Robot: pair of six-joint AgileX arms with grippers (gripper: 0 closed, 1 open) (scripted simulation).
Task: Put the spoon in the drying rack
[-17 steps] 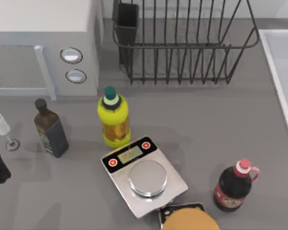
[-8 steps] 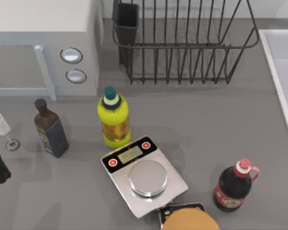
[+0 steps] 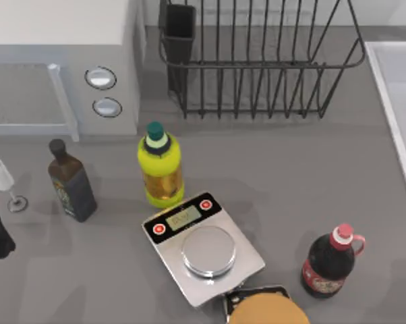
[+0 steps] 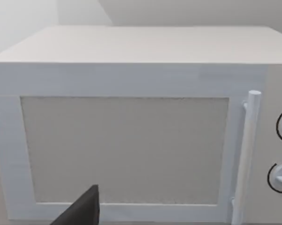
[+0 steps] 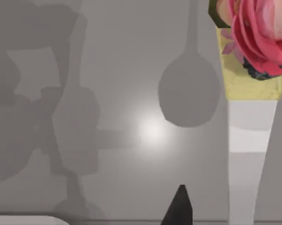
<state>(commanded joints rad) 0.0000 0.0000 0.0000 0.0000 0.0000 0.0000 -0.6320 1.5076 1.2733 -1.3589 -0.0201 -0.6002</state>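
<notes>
Nothing has moved in the last second, so the task stands unadvanced: the large black wire drying rack holds no spoon (a grey spoon-shaped outline, perhaps only shadow, lies before the right gripper). The left gripper faces the boxy white microwave; I cannot tell either pincer's spread

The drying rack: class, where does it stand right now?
In the top view the drying rack stands at the table's far edge, right of the white microwave.
</notes>
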